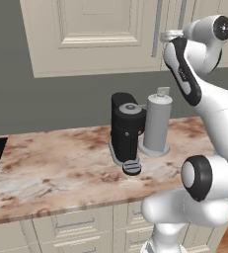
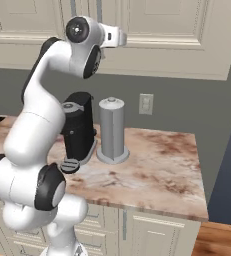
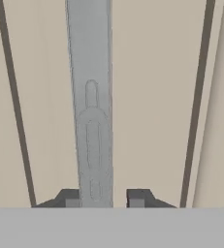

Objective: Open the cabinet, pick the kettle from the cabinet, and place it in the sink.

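End effector (image 3: pixel 104 197) sits up at the cabinet (image 1: pixel 100 34), its two dark tips set narrowly on either side of the silver bar handle (image 3: pixel 90 97); I can't quite confirm contact. From my left base camera the arm hides most of the hand. Doors look cream, raised-panelled and closed, so I can't see inside. On the countertop (image 1: pixel 56 168) below stand a black coffee machine (image 1: pixel 127 129) and a grey paper-towel holder (image 1: pixel 156 123).
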Motion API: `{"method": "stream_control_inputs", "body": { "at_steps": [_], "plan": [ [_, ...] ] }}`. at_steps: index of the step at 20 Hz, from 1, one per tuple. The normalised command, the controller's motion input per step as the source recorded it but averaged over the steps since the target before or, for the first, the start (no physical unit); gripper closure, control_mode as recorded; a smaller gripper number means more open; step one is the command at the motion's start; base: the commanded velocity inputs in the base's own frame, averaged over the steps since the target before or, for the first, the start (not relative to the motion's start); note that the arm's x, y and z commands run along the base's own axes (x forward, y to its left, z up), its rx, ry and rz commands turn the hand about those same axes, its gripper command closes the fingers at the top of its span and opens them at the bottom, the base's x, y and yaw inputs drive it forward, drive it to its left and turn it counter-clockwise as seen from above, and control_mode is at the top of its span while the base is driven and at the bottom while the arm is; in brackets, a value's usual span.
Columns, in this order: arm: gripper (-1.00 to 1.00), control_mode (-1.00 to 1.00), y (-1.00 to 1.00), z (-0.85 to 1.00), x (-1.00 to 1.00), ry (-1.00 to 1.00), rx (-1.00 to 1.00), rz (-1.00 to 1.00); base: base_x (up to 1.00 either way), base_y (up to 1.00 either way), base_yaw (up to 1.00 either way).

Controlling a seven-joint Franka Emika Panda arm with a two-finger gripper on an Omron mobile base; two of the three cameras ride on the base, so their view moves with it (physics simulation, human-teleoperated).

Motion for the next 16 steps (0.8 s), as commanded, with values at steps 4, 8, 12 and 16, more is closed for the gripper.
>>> {"method": "stream_control_inputs", "body": {
  "at_steps": [4, 8, 12, 16],
  "plan": [
    [1.0, -1.0, 0.0, -0.44, 0.21, 0.2, 0.0, 0.0, 0.0, 0.0, 0.0],
    [1.0, -1.0, -0.03, -0.55, 0.05, 0.09, 0.01, 0.0, 0.0, 0.0, 0.0],
    [1.0, -1.0, -0.35, -0.49, 0.0, 0.03, 0.05, 0.03, 0.0, 0.0, 0.0],
    [1.0, -1.0, -0.58, -0.31, -0.06, 0.0, 0.08, 0.06, 0.0, 0.0, 0.0]
  ]
}}
